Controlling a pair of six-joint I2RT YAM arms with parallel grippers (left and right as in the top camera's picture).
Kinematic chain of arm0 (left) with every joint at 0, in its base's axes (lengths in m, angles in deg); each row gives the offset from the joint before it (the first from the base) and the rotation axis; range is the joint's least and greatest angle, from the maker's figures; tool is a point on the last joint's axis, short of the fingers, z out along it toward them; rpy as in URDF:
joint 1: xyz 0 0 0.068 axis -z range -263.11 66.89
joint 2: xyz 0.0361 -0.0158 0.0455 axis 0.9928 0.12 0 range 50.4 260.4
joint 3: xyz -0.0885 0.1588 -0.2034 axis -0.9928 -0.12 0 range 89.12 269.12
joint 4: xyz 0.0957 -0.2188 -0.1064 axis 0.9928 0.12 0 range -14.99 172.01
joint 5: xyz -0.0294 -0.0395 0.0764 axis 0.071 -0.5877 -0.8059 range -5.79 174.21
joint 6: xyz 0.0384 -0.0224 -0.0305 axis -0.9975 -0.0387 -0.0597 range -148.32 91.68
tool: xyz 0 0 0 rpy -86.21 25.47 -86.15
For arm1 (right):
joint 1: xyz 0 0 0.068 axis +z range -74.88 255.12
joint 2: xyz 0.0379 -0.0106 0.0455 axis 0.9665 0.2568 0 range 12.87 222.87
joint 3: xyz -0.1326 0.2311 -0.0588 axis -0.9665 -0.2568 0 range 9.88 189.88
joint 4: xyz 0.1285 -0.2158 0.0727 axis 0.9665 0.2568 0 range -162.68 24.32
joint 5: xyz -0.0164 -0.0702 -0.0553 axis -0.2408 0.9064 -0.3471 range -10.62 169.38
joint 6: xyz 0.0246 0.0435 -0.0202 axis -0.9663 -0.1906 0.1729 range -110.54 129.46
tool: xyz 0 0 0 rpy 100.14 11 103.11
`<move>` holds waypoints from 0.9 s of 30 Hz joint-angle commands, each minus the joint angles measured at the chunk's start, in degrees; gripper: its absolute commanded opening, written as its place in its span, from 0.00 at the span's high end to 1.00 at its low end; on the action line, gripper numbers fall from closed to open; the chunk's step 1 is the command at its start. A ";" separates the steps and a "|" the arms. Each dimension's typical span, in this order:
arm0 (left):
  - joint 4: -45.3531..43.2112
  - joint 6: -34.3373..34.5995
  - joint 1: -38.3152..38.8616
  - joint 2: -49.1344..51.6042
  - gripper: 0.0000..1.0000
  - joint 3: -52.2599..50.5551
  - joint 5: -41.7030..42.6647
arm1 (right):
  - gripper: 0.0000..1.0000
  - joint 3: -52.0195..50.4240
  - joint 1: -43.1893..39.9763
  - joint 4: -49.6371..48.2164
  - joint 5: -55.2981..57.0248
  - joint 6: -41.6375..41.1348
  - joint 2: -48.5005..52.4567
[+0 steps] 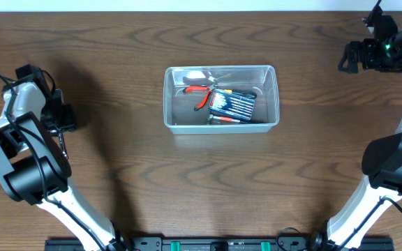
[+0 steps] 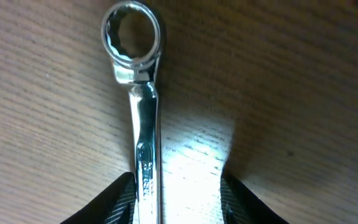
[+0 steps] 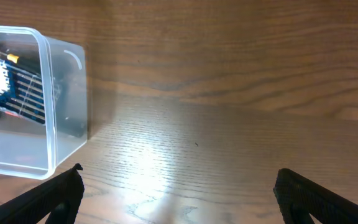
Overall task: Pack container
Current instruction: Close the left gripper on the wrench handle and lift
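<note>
The clear plastic container (image 1: 222, 67) sits mid-table and holds red-handled pliers (image 1: 202, 94), a blue and black tool case (image 1: 232, 104) and other small items. A chrome ring wrench (image 2: 138, 106) lies flat on the wood in the left wrist view, ring end away from me. My left gripper (image 2: 178, 186) is open and low over the table at the far left (image 1: 67, 115). The wrench shaft runs between its fingers, against the left finger and apart from the right one. My right gripper (image 3: 178, 180) is wide open and empty, at the far right back (image 1: 349, 58).
The container's corner (image 3: 67, 93) shows at the left of the right wrist view, with the tool case (image 3: 11, 87) inside. Both arm bases stand at the near table edge. The wrench is partly hidden under the left gripper in the overhead view.
</note>
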 commanded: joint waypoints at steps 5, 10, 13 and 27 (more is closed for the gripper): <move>-1.49 -1.11 -1.55 2.45 0.56 -3.08 2.80 | 0.01 0.00 -0.04 0.33 0.15 -0.83 0.55; -1.42 -1.09 -1.55 2.45 0.60 -3.32 2.64 | 0.01 0.00 -0.04 0.37 0.15 -0.81 0.55; -1.44 -1.09 -1.55 2.45 0.63 -3.32 2.67 | 0.01 0.00 -0.04 0.42 0.15 -0.81 0.55; -1.27 -0.85 -1.55 2.45 0.92 -3.30 2.64 | 0.01 0.00 -0.04 0.44 0.15 -0.81 0.55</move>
